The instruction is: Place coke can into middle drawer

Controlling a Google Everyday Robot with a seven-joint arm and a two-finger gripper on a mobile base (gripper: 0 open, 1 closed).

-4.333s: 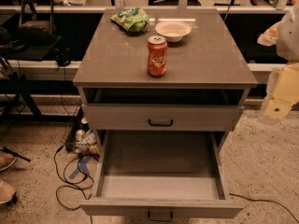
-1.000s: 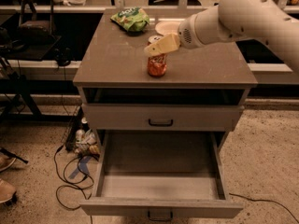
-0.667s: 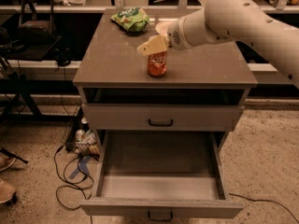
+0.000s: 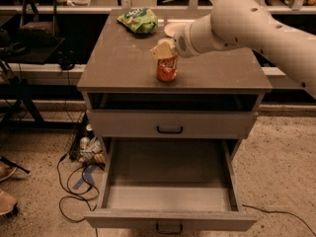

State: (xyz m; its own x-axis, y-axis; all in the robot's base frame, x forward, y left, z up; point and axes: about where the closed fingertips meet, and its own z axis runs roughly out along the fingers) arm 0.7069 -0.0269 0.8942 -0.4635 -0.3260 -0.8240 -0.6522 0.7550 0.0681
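The red coke can (image 4: 167,70) stands upright on the grey cabinet top (image 4: 123,58), near its front edge. My gripper (image 4: 162,50) comes in from the right on a thick white arm (image 4: 247,23) and sits right at the can's top, covering its silver lid. I cannot tell whether it touches the can. The middle drawer (image 4: 168,177) is pulled out wide below, its grey tray bare, with a black handle on its front panel (image 4: 169,227).
A green snack bag (image 4: 138,19) and a white bowl (image 4: 174,28), partly behind my arm, lie at the back of the cabinet top. A shut drawer front (image 4: 170,125) sits above the open one. Cables and clutter (image 4: 84,157) lie on the floor at the left.
My arm has swung in from the right, and the gripper has moved left and down onto the top of the can. The can and drawer have not moved.
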